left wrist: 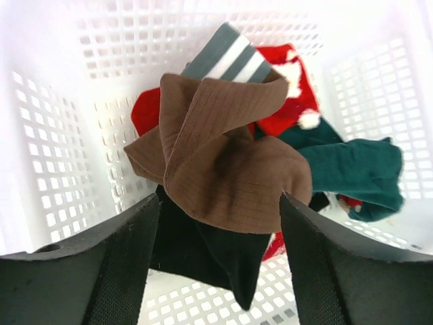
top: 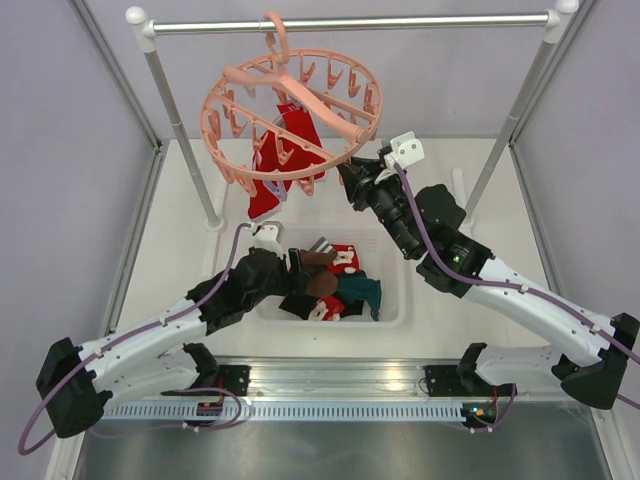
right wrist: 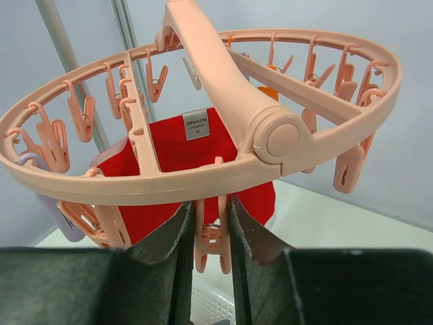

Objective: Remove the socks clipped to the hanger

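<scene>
The salmon-pink hanger [top: 300, 92] hangs by its hook from the grey rail. Two red socks [top: 300, 130] hang clipped under it. My right gripper [top: 352, 175] is at the ring's near right edge. In the right wrist view it [right wrist: 212, 223] is shut on a dangling clip [right wrist: 212, 237] below the ring [right wrist: 169, 183], with a red sock [right wrist: 176, 145] behind. My left gripper [top: 300, 268] is open over the white basket [top: 395, 300]. A brown sock [left wrist: 223, 162] lies between and beyond its fingers [left wrist: 128, 250], over a black sock [left wrist: 216, 250].
The basket [left wrist: 54, 156] also holds a striped sock [left wrist: 226, 57], a red sock with white marks [left wrist: 291, 88] and a teal sock [left wrist: 358, 169]. The grey rail [top: 400, 22] stands on two posts, left [top: 185, 150] and right [top: 500, 150].
</scene>
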Tool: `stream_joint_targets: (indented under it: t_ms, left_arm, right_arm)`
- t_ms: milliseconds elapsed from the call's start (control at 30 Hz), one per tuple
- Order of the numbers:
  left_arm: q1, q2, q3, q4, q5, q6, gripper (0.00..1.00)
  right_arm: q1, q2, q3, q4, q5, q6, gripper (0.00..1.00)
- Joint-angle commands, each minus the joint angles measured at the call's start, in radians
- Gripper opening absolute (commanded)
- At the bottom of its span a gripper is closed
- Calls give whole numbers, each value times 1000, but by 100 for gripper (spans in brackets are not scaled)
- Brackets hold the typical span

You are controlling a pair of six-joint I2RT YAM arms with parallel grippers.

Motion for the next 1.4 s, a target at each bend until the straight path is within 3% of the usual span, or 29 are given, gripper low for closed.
stream_joint_targets:
  t_ms: [0, 33, 67, 233, 500, 533, 633, 933, 1367]
  left_arm:
    - [-1, -80, 38, -40, 15, 77, 77]
    - [-1, -104, 44, -53, 24, 98, 79]
    - [1, -113, 52, -61, 30, 109, 87]
    - [-1, -198, 74, -116, 38, 135, 88]
    - [1, -281, 185, -230, 111, 133, 88]
    - [-1, -279, 201, -244, 131, 143, 88]
    - [-1, -279, 261, -300, 153, 164, 88]
    - [-1, -353, 316, -359, 113, 221, 89]
    - [1, -327, 279, -357, 75, 213, 89]
  right_arm:
    - [4, -28, 5, -24, 33, 33, 29]
    - [4, -27, 4, -27, 36, 33, 32]
    - [4, -28, 5, -28, 36, 39, 34]
    - [4, -39, 11, -60, 27, 61, 56]
    - [4, -128, -65, -180, 30, 141, 79]
    - [4, -146, -78, -217, 37, 162, 98]
    - [4, -186, -130, -300, 77, 238, 98]
    - [4, -401, -458, -317, 175, 437, 98]
    - [4, -467, -509, -347, 240, 450, 98]
